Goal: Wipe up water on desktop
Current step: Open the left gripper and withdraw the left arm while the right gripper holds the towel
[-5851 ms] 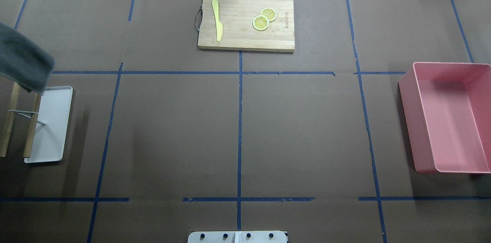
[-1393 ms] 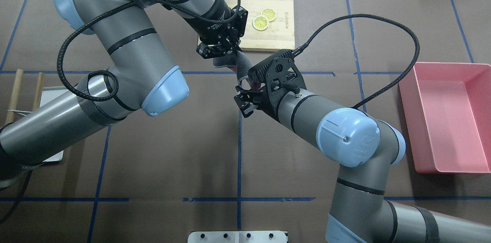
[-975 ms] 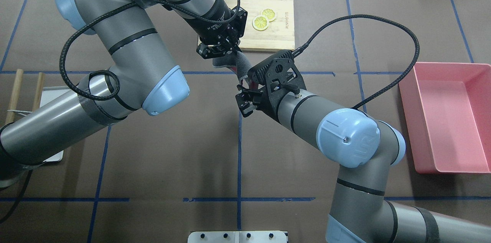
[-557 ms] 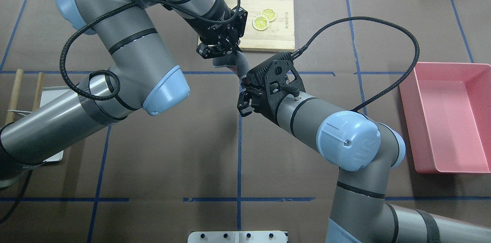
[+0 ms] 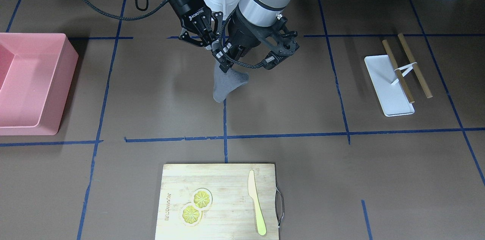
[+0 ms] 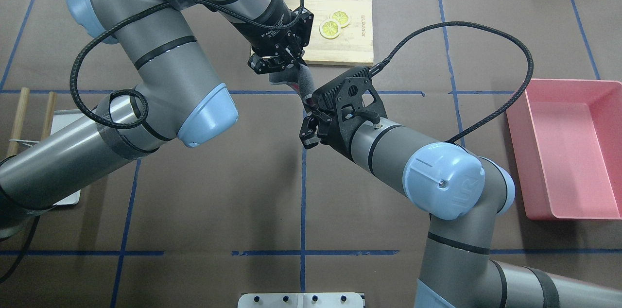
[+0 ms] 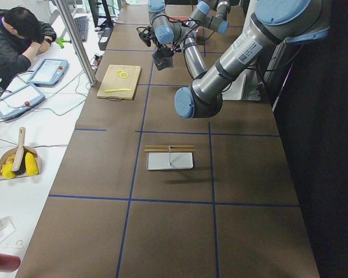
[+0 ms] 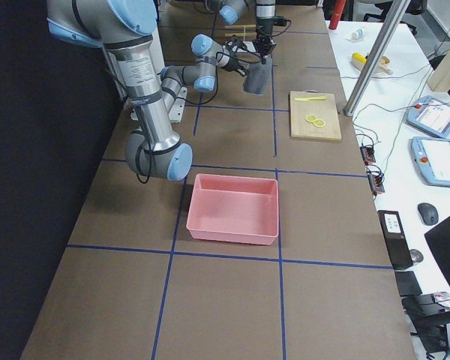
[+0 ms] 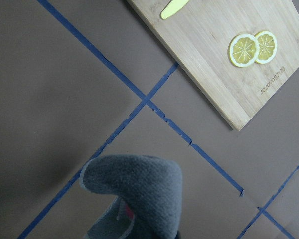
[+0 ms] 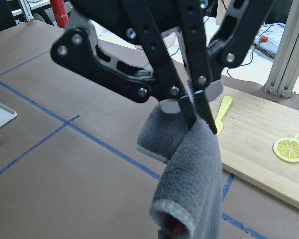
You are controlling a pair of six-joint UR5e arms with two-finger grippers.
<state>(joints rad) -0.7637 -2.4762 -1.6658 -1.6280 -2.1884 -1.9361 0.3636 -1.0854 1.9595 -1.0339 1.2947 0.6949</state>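
Overhead exterior: right claw (image 6: 307,131) shut, turned since earlier; left claw (image 6: 283,66) clenched on gray cloth (image 6: 304,84).

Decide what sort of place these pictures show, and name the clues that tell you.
Most likely a robotics lab, not a kitchen: a left arm and a right arm reach over a desktop gridded with blue tape, while an operator sits at a side bench with teach pendants.

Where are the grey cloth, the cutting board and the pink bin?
grey cloth (image 5: 228,80), front-facing view, hanging middle.
cutting board (image 5: 227,194), front-facing view, bare wood.
pink bin (image 5: 57,81), front-facing view, side wall.
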